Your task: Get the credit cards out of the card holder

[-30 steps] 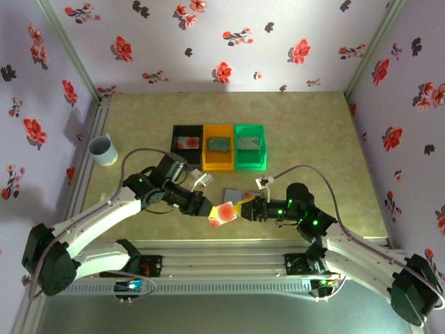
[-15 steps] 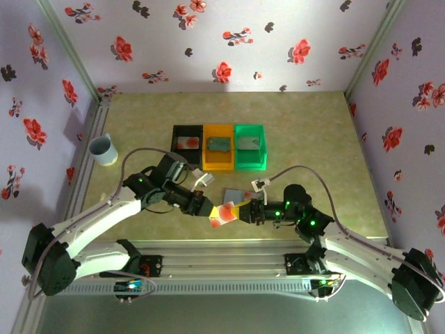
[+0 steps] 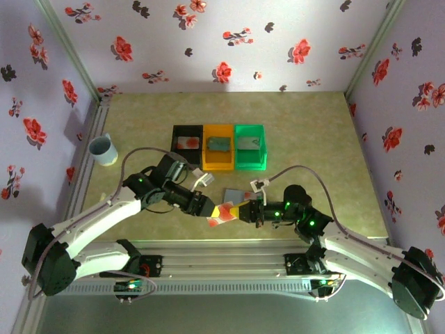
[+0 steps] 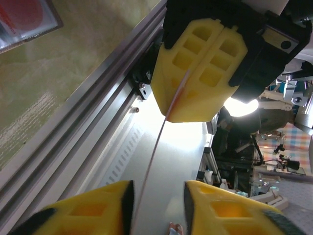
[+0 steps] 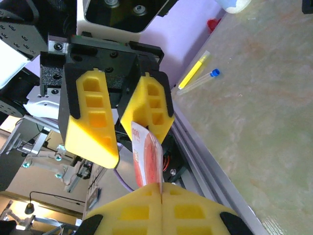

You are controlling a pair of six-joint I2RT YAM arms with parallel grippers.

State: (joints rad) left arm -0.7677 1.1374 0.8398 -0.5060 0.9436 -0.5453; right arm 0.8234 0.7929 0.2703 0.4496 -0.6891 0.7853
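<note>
A white credit card with a red mark (image 3: pixel 222 213) hangs above the table's near edge, between both grippers. My right gripper (image 3: pixel 240 211) is shut on one end of it (image 5: pixel 149 156), its yellow fingertips (image 5: pixel 137 210) pressed together. My left gripper (image 3: pixel 211 207) is open around the other end; in the left wrist view the card (image 4: pixel 155 147) shows edge-on, close to the left finger (image 4: pixel 88 210) of that gripper (image 4: pixel 159 196). The blue-grey card holder (image 3: pixel 234 194) lies flat on the table just behind the grippers.
Black (image 3: pixel 187 142), orange (image 3: pixel 218 146) and green (image 3: pixel 249 145) bins stand in a row mid-table, a card in each. A pale blue cup (image 3: pixel 103 149) sits at the left wall. The metal rail (image 3: pixel 222 247) runs under the grippers. A yellow stick (image 5: pixel 194 77) lies on the table.
The right gripper has moved left onto the card. The card still shows its red face upward.
</note>
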